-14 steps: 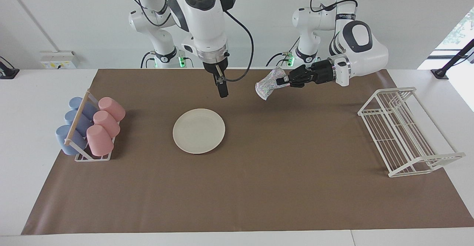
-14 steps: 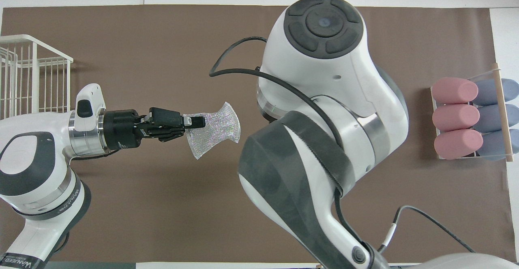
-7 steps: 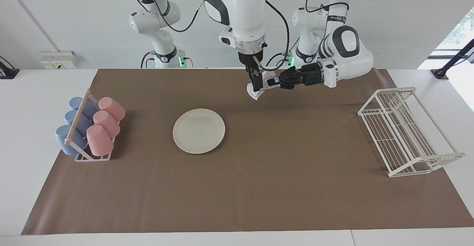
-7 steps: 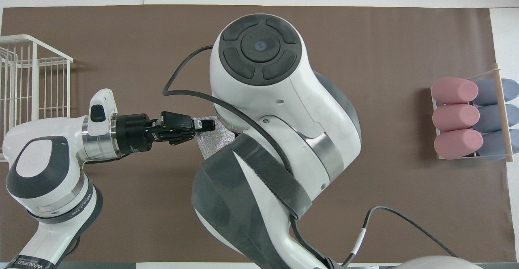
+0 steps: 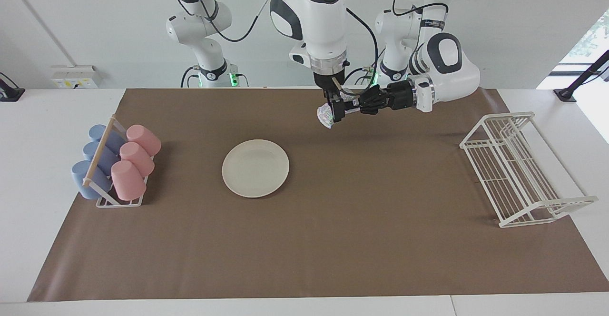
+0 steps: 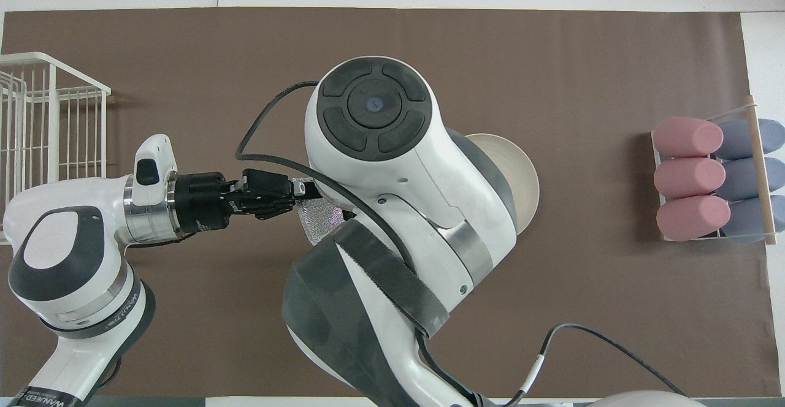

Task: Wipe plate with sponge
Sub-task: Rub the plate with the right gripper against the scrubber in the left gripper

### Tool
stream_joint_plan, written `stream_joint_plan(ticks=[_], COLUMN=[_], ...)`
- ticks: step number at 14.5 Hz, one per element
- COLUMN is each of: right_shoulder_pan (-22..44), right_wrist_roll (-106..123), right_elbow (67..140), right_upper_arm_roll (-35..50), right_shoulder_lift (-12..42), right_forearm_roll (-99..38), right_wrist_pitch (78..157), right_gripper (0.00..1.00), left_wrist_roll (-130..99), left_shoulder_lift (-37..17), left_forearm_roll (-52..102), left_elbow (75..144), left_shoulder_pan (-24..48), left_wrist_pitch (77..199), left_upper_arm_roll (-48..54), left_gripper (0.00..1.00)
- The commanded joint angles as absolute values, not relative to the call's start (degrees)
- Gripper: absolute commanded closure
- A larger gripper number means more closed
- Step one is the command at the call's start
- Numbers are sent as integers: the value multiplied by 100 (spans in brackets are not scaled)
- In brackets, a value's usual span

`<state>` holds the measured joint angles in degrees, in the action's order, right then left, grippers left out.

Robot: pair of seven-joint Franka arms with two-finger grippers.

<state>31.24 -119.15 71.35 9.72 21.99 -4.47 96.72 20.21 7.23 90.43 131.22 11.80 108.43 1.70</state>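
While the left gripper stays clamped on the sponge, up in the air and clear of the plate, the right gripper – fingers spread – straddles that sponge.

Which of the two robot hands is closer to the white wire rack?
The left hand. It hangs over the mat holding the sponge, toward the wire rack's end of the table. The right hand is at the sponge too, slightly farther from the rack.

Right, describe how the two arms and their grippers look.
Both arms have glossy white shells with dark grey joint bands and loose black cables. The right arm's end cap is a dark ring of pads. The left gripper and right gripper are black, behind silver collars.
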Motion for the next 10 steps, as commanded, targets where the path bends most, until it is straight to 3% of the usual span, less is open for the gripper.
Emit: stream_joint_plan(ticks=[1, 2, 3, 5, 6, 7, 8, 10], right_shoulder_pan=[3111, 3111, 3111, 3111, 3111, 3111, 3111, 3111], right_wrist_roll=[-12067, -12067, -12059, -12015, -12006, -12006, -12015, -12032], right_elbow=[7497, 7497, 7497, 7515, 7523, 7576, 7672, 7848], right_upper_arm_roll=[984, 984, 984, 984, 984, 984, 984, 993], right_shoulder_lift=[1942, 1942, 1942, 1934, 1934, 1907, 1872, 1820], right_forearm_roll=[-545, -545, -545, -536, -536, -536, -536, -589], right_wrist_pitch=[9835, 9844, 9844, 9844, 9852, 9879, 10096, 10423], right_gripper=[0, 0, 27, 65, 78, 85, 100, 100], left_wrist_roll=[2109, 2109, 2109, 2109, 2109, 2109, 2109, 2109], left_shoulder_lift=[932, 932, 932, 940, 940, 940, 940, 940], left_forearm_roll=[9185, 9176, 9176, 9176, 9176, 9176, 9176, 9176], left_elbow=[13333, 13342, 13342, 13342, 13342, 13350, 13359, 13359], left_shoulder_pan=[1266, 1266, 1266, 1266, 1266, 1266, 1266, 1266], left_wrist_pitch=[10960, 10960, 10960, 10951, 10951, 10951, 10942, 10942], left_upper_arm_roll=[123, 123, 123, 123, 123, 123, 123, 123], left_gripper=[100, 100, 100, 100, 100, 100, 100, 100])
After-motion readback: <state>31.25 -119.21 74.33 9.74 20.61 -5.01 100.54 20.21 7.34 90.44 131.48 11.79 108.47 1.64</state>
